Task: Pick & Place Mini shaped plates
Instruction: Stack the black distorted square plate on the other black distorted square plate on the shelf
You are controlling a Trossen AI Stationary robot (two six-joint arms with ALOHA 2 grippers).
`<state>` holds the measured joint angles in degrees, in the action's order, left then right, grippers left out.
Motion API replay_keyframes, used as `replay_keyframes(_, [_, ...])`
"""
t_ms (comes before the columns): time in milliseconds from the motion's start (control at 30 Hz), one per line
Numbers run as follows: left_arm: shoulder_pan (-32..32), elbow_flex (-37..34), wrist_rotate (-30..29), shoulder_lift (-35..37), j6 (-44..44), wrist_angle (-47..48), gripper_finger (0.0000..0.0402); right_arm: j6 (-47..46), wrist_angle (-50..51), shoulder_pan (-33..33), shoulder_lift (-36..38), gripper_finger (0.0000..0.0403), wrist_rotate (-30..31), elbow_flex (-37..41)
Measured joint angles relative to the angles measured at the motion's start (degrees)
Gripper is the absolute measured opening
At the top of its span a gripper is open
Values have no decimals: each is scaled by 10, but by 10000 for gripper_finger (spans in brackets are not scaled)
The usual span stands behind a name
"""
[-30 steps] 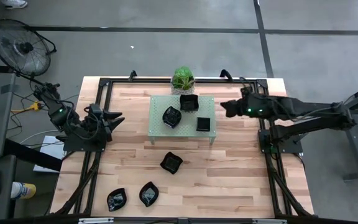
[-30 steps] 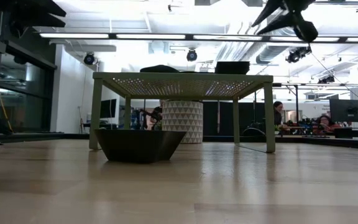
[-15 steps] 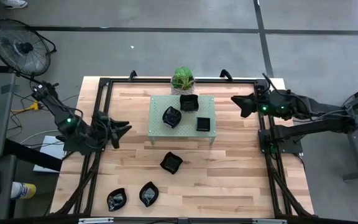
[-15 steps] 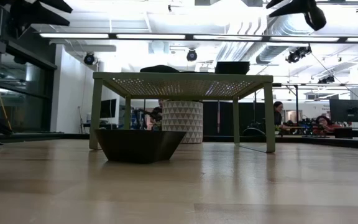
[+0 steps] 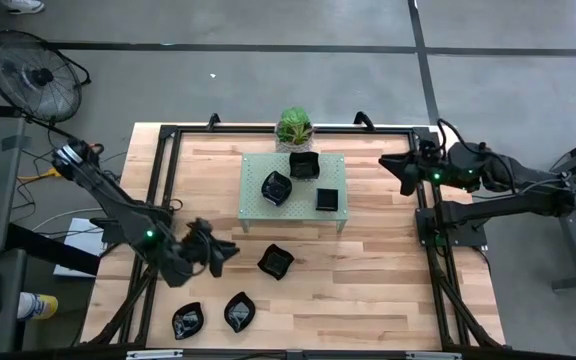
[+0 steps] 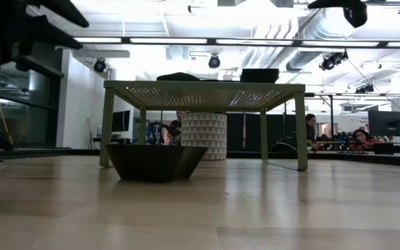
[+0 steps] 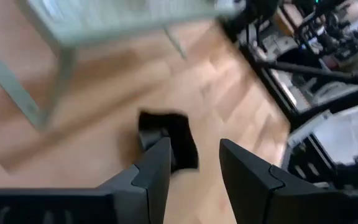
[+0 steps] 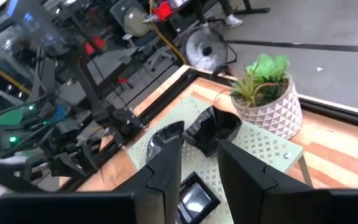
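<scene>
Six glossy black mini plates show. Three sit on the pale green rack: a wavy one, a square one and a flat square one. Three rest on the wooden table: an angular one and two leaf-like ones near the near edge. My left gripper is open, just left of the angular plate and apart from it. My right gripper is open, at the table's right edge beyond the rack.
A green potted plant stands at the rack's far edge. A black frame runs around the table. Bare wood lies right of the rack and along the near right part of the table. A fan stands off the table's far left corner.
My left arm has swung from the table's left edge toward the near edge and rightward, bringing its open gripper close to the angular plate on the table. My right gripper has drawn back from the rack toward the table's right edge. No plate has moved.
</scene>
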<state>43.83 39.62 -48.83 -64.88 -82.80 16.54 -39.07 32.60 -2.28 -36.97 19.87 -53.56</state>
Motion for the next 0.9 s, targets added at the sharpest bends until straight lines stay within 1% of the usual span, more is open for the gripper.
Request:
replay_keyframes(133, [-15, 0, 43, -53, -55, -53, 136, 18, 14, 0, 0, 99, -21, 0])
replay_keyframes(200, [-31, 0, 69, -71, -60, -87, 136, 32, 21, 0, 0, 99, -27, 0])
replay_keyframes(300, [-65, 0, 120, -101, -60, -138, 136, 51, 27, 0, 0, 99, -40, 0])
replay_keyframes(400, [-104, 6, 177, -124, -90, -145, 136, 59, 34, 0, 0, 99, -42, 0])
replay_keyframes(500, [-142, 22, 250, -145, -110, -118, 136, 62, 41, 0, 0, 99, -42, 0])
replay_keyframes(600, [-179, 40, 306, -168, -111, -98, 136, 69, 49, 0, 0, 99, -49, 0])
replay_keyframes(733, [-217, 61, 340, -188, -105, -74, 136, 76, 51, 0, 0, 99, -55, 0])
replay_keyframes(900, [-238, 96, 377, -212, -100, 11, 136, 86, 53, 0, 0, 99, -62, 0])
